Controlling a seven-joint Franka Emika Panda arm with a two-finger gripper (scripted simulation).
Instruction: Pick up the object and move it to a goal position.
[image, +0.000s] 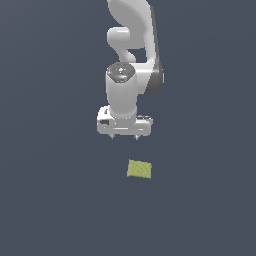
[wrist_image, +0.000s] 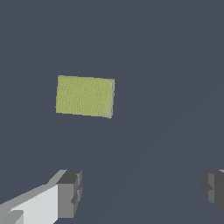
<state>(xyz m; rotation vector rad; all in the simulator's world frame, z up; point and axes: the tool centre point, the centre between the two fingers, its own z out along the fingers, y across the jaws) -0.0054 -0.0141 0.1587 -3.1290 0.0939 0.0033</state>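
The object, a small flat yellow-green block (image: 139, 169), lies on the dark grey floor, nearer the camera than the arm and slightly toward the exterior view's right. It also shows in the wrist view (wrist_image: 85, 96), flat and lying free. My white gripper (image: 124, 136) points straight down, above and behind the block, apart from it. Its fingers (wrist_image: 70, 193) stand wide apart with nothing between them. The gripper is open and empty.
The white arm (image: 131, 55) rises behind the gripper toward the top of the exterior view. A plain dark grey surface (image: 55, 200) lies all around. No other objects and no goal marker show.
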